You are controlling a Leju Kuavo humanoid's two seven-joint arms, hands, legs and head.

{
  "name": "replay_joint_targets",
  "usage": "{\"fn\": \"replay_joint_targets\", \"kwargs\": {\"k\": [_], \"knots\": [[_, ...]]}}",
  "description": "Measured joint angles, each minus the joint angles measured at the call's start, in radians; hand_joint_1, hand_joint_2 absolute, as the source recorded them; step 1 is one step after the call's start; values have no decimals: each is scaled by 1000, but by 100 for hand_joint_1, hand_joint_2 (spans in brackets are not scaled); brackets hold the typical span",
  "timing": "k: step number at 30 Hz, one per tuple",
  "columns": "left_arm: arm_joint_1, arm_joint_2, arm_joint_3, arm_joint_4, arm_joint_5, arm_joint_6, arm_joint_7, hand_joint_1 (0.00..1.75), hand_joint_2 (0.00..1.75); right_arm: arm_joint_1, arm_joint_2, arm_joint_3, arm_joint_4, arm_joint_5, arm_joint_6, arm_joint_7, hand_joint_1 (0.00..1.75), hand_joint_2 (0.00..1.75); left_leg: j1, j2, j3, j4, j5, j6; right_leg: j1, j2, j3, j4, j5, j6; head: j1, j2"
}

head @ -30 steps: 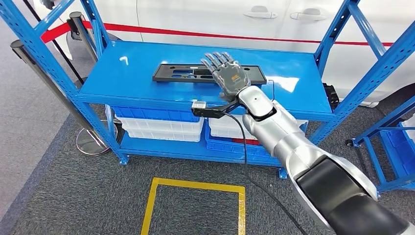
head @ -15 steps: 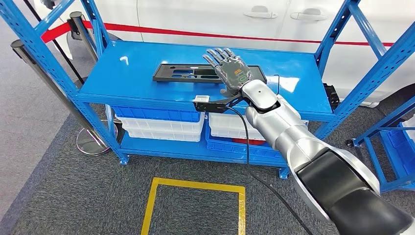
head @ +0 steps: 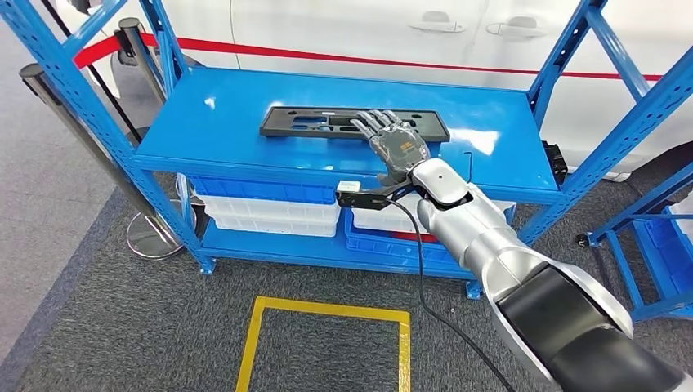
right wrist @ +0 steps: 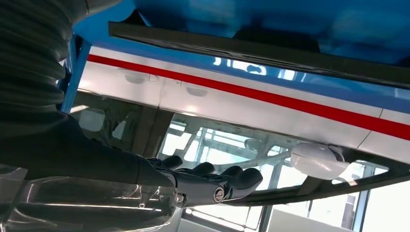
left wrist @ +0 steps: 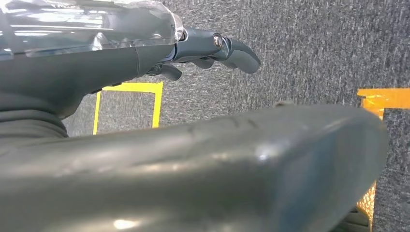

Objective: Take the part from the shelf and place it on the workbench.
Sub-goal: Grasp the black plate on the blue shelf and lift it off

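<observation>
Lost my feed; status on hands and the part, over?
Right hand open, fingers spread over the black part. Part flat on blue shelf, not gripped. Left hand holds nothing. Nothing in the way.

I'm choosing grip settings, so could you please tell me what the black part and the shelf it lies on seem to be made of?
Part: probably moulded plastic, matte black, judging by its thin flat shape with cut-out openings and dull surface. Shelf: most likely painted steel, glossy blue; it shows bright light reflections, and its uprights are perforated. The right hand hovers open over the part.
</observation>
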Motion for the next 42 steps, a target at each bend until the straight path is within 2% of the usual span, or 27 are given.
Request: {"fn": "replay_joint_targets", "kwargs": {"k": [2,4,5,6,8,10,11,13,16,19,20,21,22,24,26,28,30,31,32,34,35,36,37,38,40,41,42], "knots": [[0,0,4,0,0,0,0,0,0,3,-6,0,1,0,0,0,0,175,1,1,5,-5,-2,8,-1,0,-50,95,-49,3,0,0],[0,0,5,0,0,0,0,0,0,13,-13,0,3,-1,1,-1,0,175,-1,1,7,-4,-4,10,-1,0,-125,224,-100,5,0,0],[0,0,5,0,0,1,1,0,0,20,-17,0,5,-2,1,-1,0,175,-1,0,10,-3,-6,9,-1,0,-150,257,-104,5,0,0],[1,0,5,0,0,2,2,0,0,27,-20,0,6,-3,1,-3,0,175,-2,-2,14,-2,-8,8,0,0,-156,252,-87,1,0,0],[2,0,5,0,0,3,3,0,0,33,-25,0,9,-8,0,-8,0,175,-3,-5,27,0,-18,4,4,0,-115,130,0,-13,0,0],[2,0,5,0,1,4,3,0,0,33,-28,0,9,-13,-1,-10,0,175,-5,-4,35,0,-27,-3,14,-1,-70,9,54,-30,0,0],[2,0,6,0,2,4,3,0,0,33,-29,0,10,-14,-1,-11,0,175,-4,-3,36,-1,-30,-7,18,-1,-60,-21,62,-36,0,0],[2,0,6,0,3,5,2,0,0,36,-29,0,10,-14,-3,-12,0,175,-4,-1,38,5,-30,-19,21,0,-52,-35,58,-45,0,0],[3,1,7,0,3,6,0,0,0,37,-31,0,9,-14,-6,-13,0,175,-3,0,20,62,-58,-35,8,-2,-27,-49,58,-57,0,0],[2,2,7,0,3,7,-1,0,0,46,-29,1,10,-14,-10,-14,0,175,12,1,-82,238,-133,-56,3,-2,-15,-51,49,-60,0,0],[2,3,7,0,3,6,-1,0,0,53,-29,1,10,-14,-11,-14,0,175,18,1,-112,277,-140,-63,1,-2,-11,-50,45,-58,0,0],[2,3,7,0,3,6,0,0,0,61,-29,1,10,-14,-12,-14,0,175,23,2,-125,281,-126,-69,-2,-1,-7,-48,39,-54,0,0],[3,4,7,0,3,5,0,0,0,67,-29,1,10,-14,-12,-14,0,175,28,2,-118,243,-90,-75,-6,-1,-1,-45,33,-49,0,0],[3,4,7,0,3,4,0,0,0,74,-28,1,10,-14,-12,-14,0,175,35,3,-74,109,-6,-88,-16,0,9,-36,18,-34,0,0],[1,4,7,0,3,3,0,0,0,75,-27,1,10,-14,-14,-14,0,175,33,3,-48,28,20,-81,-18,0,9,-26,6,-19,-1,0],[1,4,7,0,3,3,0,0,0,78,-27,2,10,-13,-16,-14,0,175,28,3,-48,25,14,-58,-14,0,7,-24,1,-7,-1,0],[2,4,7,0,3,3,0,0,0,80,-27,2,10,-13,-17,-14,0,175,29,2,-44,28,18,-43,-16,-1,5,-13,-13,2,0,0],[1,4,7,0,3,3,0,0,0,80,-27,3,9,-13,-17,-14,0,175,29,2,-42,27,17,-37,-17,-1,-7,15,-30,5,0,0],[0,5,7,0,3,3,0,0,0,80,-27,3,9,-13,-18,-14,0,175,28,2,-40,26,16,-32,-17,-1,-31,66,-56,6,0,0],[0,5,7,0,3,3,0,0,0,83,-27,4,10,-13,-18,-14,0,175,22,1,-37,26,11,-23,-13,-1,-109,209,-112,4,0,0],[0,5,7,0,3,3,0,0,0,86,-27,4,11,-13,-18,-14,0,175,18,0,-35,26,9,-20,-9,-1,-143,263,-123,1,0,0],[1,5,7,0,3,3,0,0,0,89,-28,4,11,-13,-18,-14,0,175,13,-1,-32,26,6,-17,-5,-1,-162,282,-114,-5,0,0],[1,5,7,0,3,3,0,0,0,90,-28,5,12,-13,-18,-14,0,175,8,-2,-27,26,3,-14,1,-1,-157,255,-83,-14,0,0],[0,5,7,0,3,3,0,0,0,90,-28,5,12,-13,-18,-14,0,175,2,-3,-21,26,0,-12,8,0,-135,194,-40,-27,0,0],[-1,2,7,0,3,3,0,0,0,87,-27,5,12,-13,-18,-14,0,175,-6,-4,-14,24,-5,-9,24,0,-78,58,26,-62,-1,0],[-2,1,7,0,3,3,0,0,0,86,-27,5,12,-13,-18,-14,0,175,-5,-4,-14,24,-6,-11,31,0,-61,16,40,-74,-2,0],[-1,0,7,0,3,2,1,0,0,85,-27,5,12,-14,-17,-14,0,175,-4,-3,-16,24,-7,-12,34,-1,-53,-5,43,-73,-2,0]]}}
